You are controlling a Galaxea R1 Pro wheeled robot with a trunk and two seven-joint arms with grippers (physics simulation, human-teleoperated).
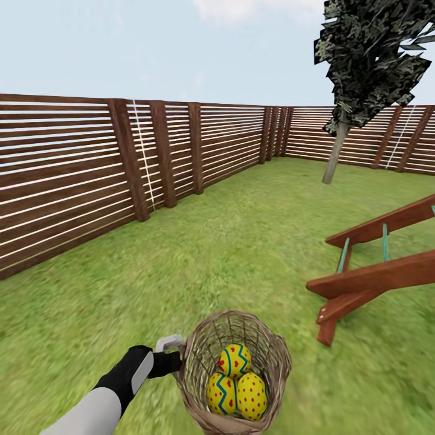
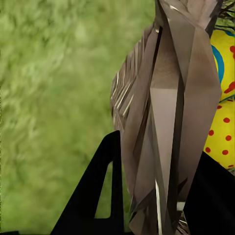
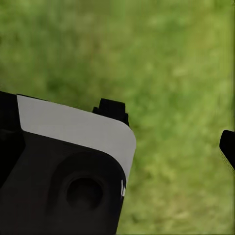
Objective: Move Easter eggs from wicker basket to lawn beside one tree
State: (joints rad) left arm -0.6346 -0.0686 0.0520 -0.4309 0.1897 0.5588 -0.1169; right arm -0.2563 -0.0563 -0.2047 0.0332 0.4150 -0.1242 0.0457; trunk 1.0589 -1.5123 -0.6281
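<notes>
The wicker basket is low in the head view with three yellow Easter eggs in it: one at the back, one front left, one front right. My left gripper is shut on the basket's left rim. In the left wrist view its black fingers straddle the wicker rim, with an egg just beyond. A tree with a pale trunk stands far off at the right by the fence. My right gripper hangs open over the lawn.
A slatted brown wooden fence runs along the left and the back. A reddish wooden frame with teal rungs lies on the grass at the right, between me and the tree. Open lawn stretches ahead.
</notes>
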